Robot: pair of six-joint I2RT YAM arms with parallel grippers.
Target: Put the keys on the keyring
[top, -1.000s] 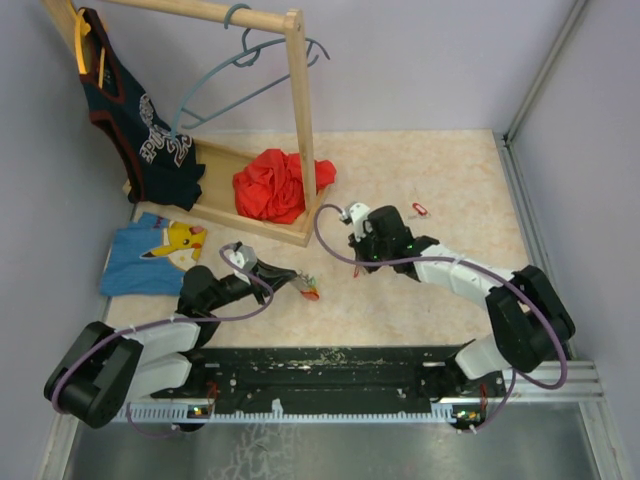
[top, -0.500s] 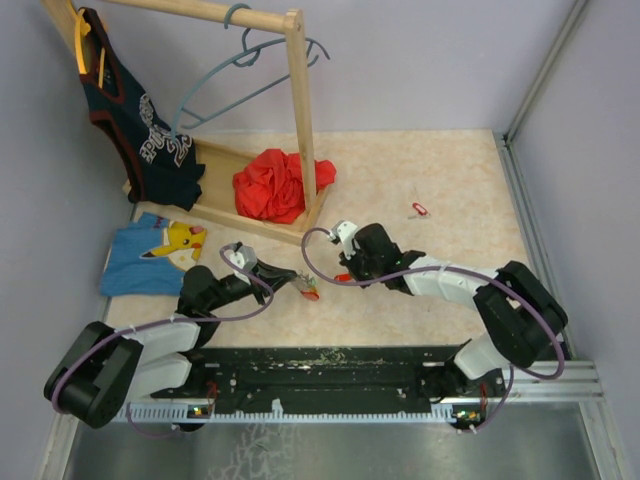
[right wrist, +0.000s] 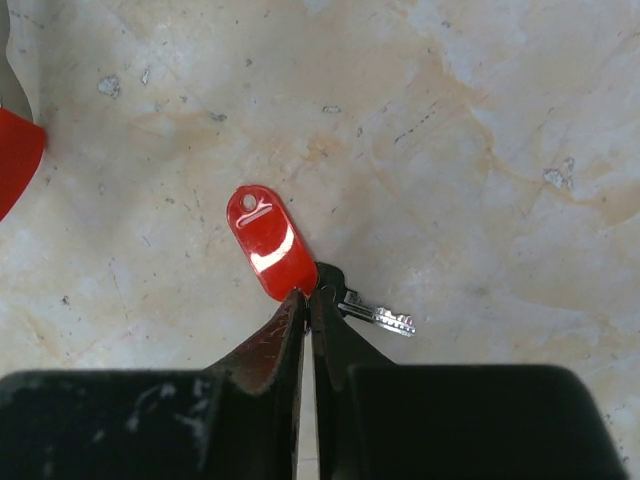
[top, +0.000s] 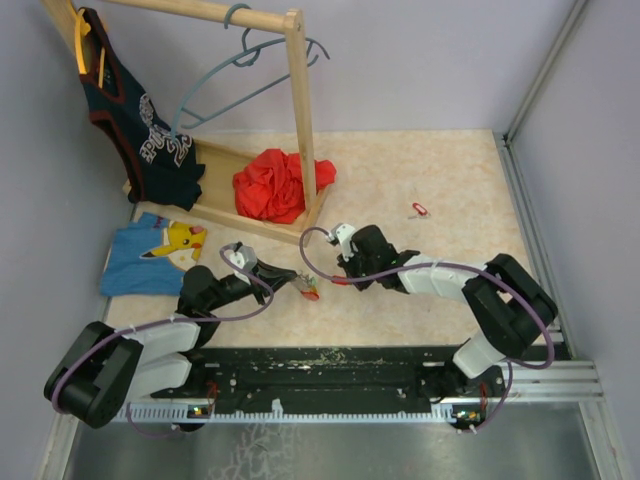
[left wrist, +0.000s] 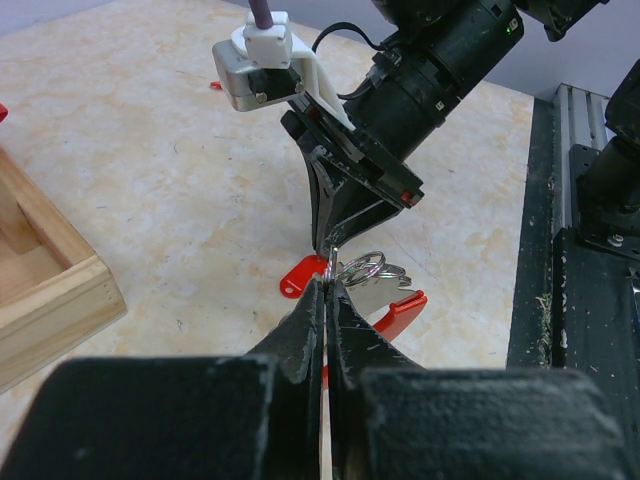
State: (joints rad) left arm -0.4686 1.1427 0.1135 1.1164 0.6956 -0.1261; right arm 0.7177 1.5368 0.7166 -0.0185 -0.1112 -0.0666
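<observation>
Moved since a second ago: the right arm has swung in leftward, bringing the right gripper (right wrist: pixel 305 300) close to the left one, while the left arm has not shifted. The red-tagged key (right wrist: pixel 268 243) lies on the table, the right fingers just opening at the joint between its plastic tag and its metal blade, letting it go. The tag's hole is at the far end, clear of the fingers. Just beside it, the left gripper (left wrist: pixel 328 290) is clamped on the thin wire of the keyring (left wrist: pixel 331 262), with a bunch of keys (left wrist: pixel 385 300) already hanging from it. A second red-tagged key (top: pixel 419 209) lies well apart, toward the far right. Assessment: the key is very light and stiff, and its glossy tag is likely slippery; the wire loop looks springy. Holding the tag's blade end seems sound, since it leaves the hole free for threading.
</observation>
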